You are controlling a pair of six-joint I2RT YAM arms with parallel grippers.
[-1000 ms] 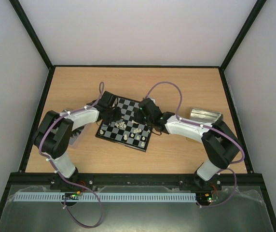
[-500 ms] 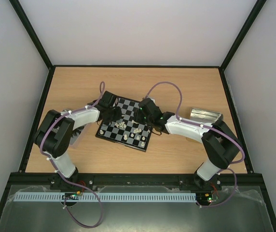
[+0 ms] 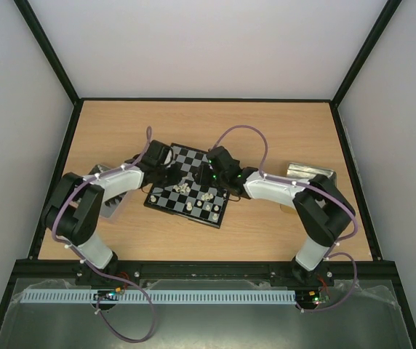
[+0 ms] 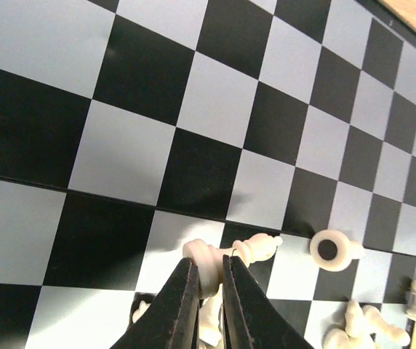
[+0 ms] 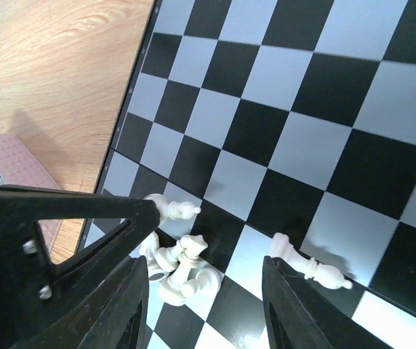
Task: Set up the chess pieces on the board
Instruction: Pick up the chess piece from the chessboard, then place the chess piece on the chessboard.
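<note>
Cream-white chess pieces (image 5: 177, 270) lie tumbled in a small heap on the chessboard (image 3: 192, 160), on its rows nearest the arms. Your left gripper (image 4: 209, 259) is clenched on one cream-white chess piece (image 4: 199, 251) at the edge of that heap. In the left wrist view its two black fingers (image 4: 182, 305) pinch the piece's rounded end, with only a sliver of gap between them. Just beside the grip, the piece's slender end sticks out above a dark and a pale square. A little further along, a tipped piece (image 4: 332, 249) shows you its round base with a dark centre. More figures (image 4: 361, 323) are bunched in the lower right corner of that view.

Your right gripper (image 5: 202, 265) is released: its jaws stand well apart above the same heap and grasp nothing. From the right wrist camera you see the left arm's finger reach in from the left, its tip against a white piece. A lone piece (image 5: 311, 267) lies flat on the squares, apart from the heap.

From above, your two arms lean in over the board from either side. The board sits slightly turned on the wooden table (image 3: 266, 131). A silver metal tray (image 3: 311, 173) rests on the table well to the right of the board.
</note>
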